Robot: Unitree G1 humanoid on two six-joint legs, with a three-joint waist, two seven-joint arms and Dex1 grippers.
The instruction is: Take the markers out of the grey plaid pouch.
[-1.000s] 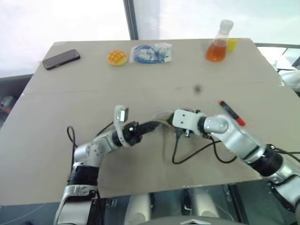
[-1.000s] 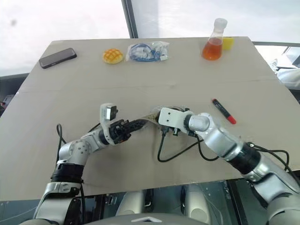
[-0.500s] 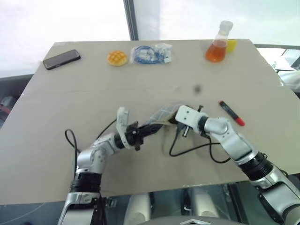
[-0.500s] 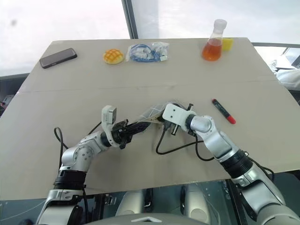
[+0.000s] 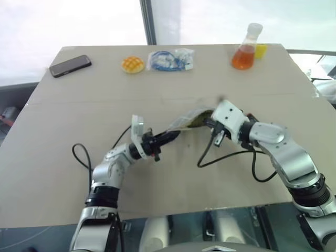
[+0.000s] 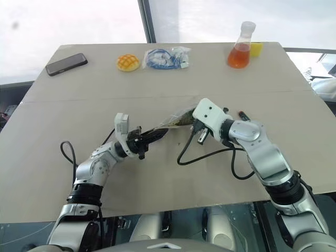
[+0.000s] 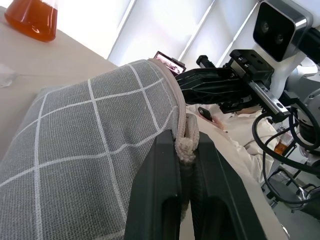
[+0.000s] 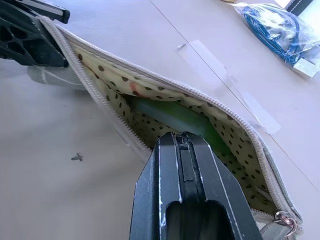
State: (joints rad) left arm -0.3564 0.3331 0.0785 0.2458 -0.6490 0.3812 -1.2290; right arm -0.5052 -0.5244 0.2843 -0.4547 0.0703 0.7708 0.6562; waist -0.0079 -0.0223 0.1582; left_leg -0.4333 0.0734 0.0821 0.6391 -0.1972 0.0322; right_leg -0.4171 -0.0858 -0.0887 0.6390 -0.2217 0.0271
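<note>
The grey plaid pouch (image 5: 188,121) hangs from my left gripper, its mouth open on a spotted yellowish lining (image 8: 150,85). My left gripper (image 7: 184,137) is shut on the pouch's edge at one end. At the other end my right gripper (image 8: 182,137) is shut with its fingertips inside the open mouth and does not hold that end. A green marker (image 8: 170,116) lies inside the pouch, just past my right fingertips. A marker with a dark barrel (image 6: 241,112) lies on the table behind my right arm, mostly hidden.
Along the far edge of the table (image 5: 63,173) lie a black phone (image 5: 70,65), a yellow bun (image 5: 132,64), a clear bag of blue cable (image 5: 169,59) and a flask of orange liquid (image 5: 245,52). A black cable (image 5: 226,156) loops under my right arm.
My right gripper has shut at the pouch's mouth, risen and moved right. My left wrist has rolled. The right arm now covers most of the marker on the table.
</note>
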